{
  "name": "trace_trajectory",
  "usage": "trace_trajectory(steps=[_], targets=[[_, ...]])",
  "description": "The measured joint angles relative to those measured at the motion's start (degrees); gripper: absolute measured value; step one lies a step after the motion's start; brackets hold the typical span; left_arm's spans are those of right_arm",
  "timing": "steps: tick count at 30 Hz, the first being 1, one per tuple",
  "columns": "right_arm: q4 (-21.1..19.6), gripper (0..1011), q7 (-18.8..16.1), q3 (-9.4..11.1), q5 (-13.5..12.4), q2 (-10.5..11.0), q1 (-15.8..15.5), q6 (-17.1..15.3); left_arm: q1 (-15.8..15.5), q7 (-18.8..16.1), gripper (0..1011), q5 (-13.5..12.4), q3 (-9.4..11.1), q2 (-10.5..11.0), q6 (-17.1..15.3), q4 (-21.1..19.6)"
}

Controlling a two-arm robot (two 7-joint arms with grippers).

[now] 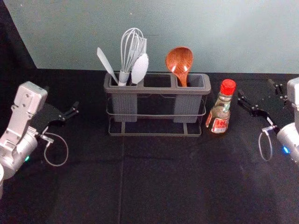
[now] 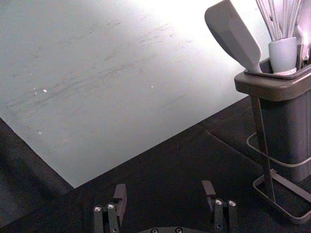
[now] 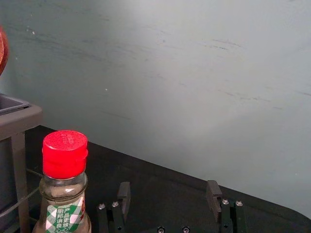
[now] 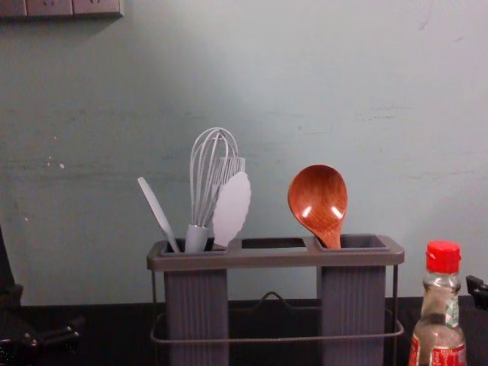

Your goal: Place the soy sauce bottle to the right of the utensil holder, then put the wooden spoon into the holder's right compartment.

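Soy sauce bottle (image 1: pixel 221 113) stands upright on the black cloth (image 1: pixel 161 182), just beside the right end of the utensil holder (image 1: pixel 154 89), red cap up, label facing the robot. Wooden spoon (image 1: pixel 179 59) is in the right compartment (image 1: pixel 187 106), bowl up, leaning on the rim; handle-down lets the walls carry it and leaves the bowl easy to grasp. Bottle on its own base, close in, presumably so the set reads as one row without blocking the spoon. Left compartment (image 1: pixel 124 106) holds the whisk (image 1: pixel 132 49) and pale utensils. Right gripper (image 3: pixel 168 185) is beyond the bottle on the right, fingers spread, nothing between them. Left gripper (image 2: pixel 164 185) is parked off the holder's left side, also spread and empty. Views compared: head view gives the bottle's foot on the cloth, which the chest view crops; chest view gives the spoon's rise above the rim side-on, where the head view looks down into the compartment. Judgement: both placements look done; remaining risk is a retreating right arm brushing the bottle
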State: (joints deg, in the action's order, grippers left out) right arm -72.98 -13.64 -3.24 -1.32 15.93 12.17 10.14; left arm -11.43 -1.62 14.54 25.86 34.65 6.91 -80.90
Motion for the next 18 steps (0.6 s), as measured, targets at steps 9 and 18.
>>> trace_trajectory(steps=[9,18], targets=[[0.0,1002,0.0,0.0,0.0,0.0,0.0,0.0,0.0,0.0,1011,0.0,0.0,0.0,0.0,0.0],[0.0,1003,0.0,0.0,0.0,0.0,0.0,0.0,0.0,0.0,1011,0.0,0.0,0.0,0.0,0.0]])
